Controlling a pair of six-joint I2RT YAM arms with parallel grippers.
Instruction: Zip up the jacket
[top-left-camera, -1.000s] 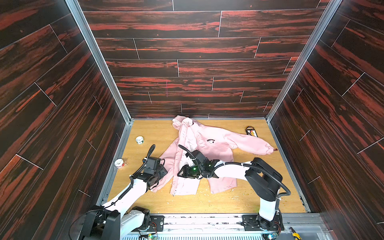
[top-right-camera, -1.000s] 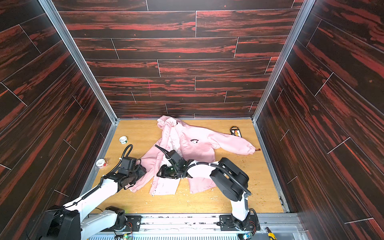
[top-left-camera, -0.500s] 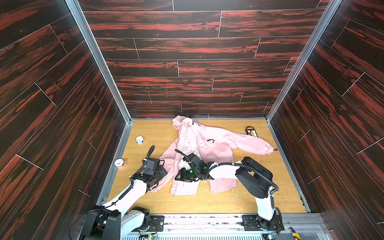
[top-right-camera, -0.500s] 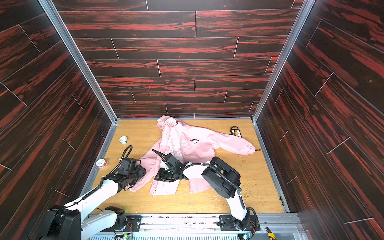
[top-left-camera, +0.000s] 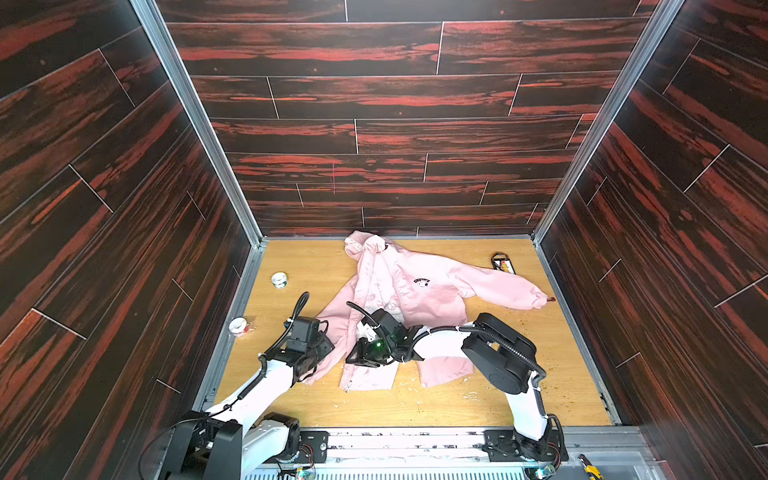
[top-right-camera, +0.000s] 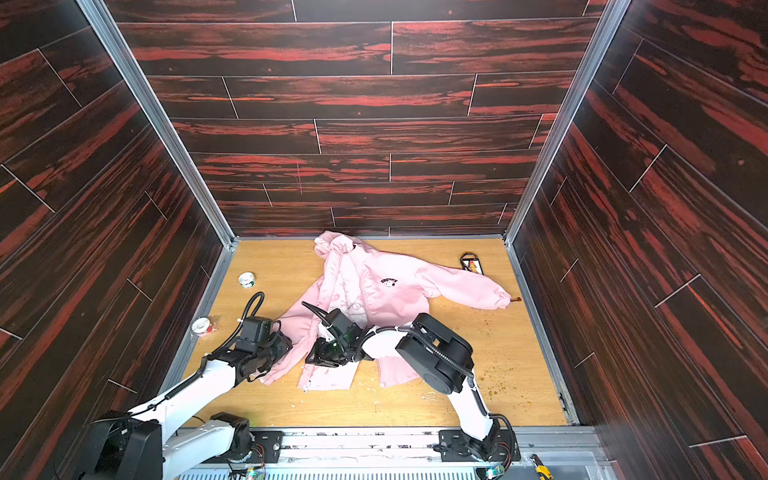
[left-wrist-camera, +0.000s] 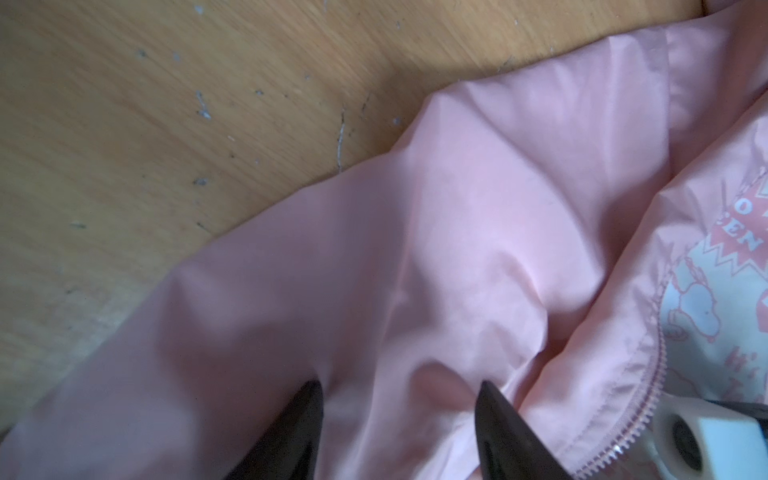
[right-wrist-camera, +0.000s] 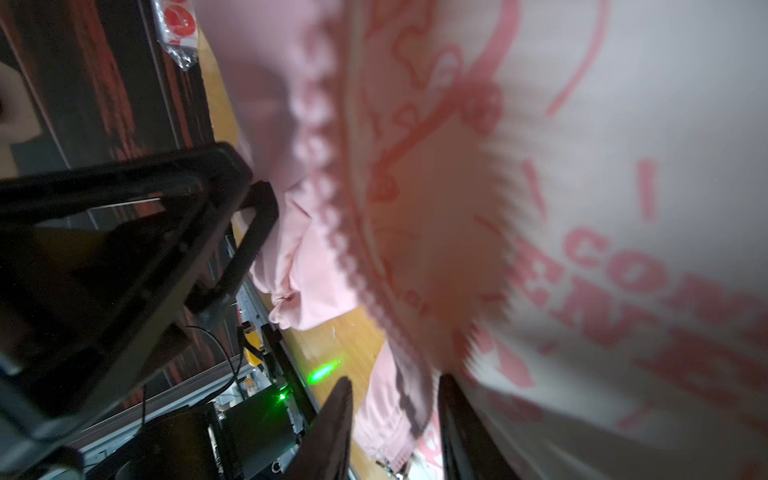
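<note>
Since a second ago, the right arm's black elbow is sitting farther toward the left arm, and the right gripper (top-left-camera: 363, 357) is lying lower on the garment, while the left arm is staying where it was. The pale pink hooded fabric jacket (top-left-camera: 415, 291) is lying unzipped and front-up in the middle of the light wooden table (top-left-camera: 484, 401), its hood (top-left-camera: 365, 245) pointing at the back wall. One long sleeve (top-left-camera: 498, 289) is stretching toward the right wall, and the small dark chest logo (top-left-camera: 422, 282) is facing up. The right gripper is resting on the open front edge, where the white lining with pink print (right-wrist-camera: 623, 208) is showing. In the right wrist view its dark fingers (right-wrist-camera: 338, 419) are standing slightly apart with a fold of pink fabric running between them; whether they are clamping it I cannot tell. The left gripper (left-wrist-camera: 397, 399) is pressing down on the other sleeve, its jaws spread with fabric bulging up between them, just beside the pink zipper teeth (left-wrist-camera: 648, 411). Well apart from the jacket, a small round white container with green markings (top-left-camera: 279, 279) and a second white one with red (top-left-camera: 239, 326) are sitting near the left wall. A flat black object with yellow and red (top-left-camera: 503, 264) is lying near the back right corner.
</note>
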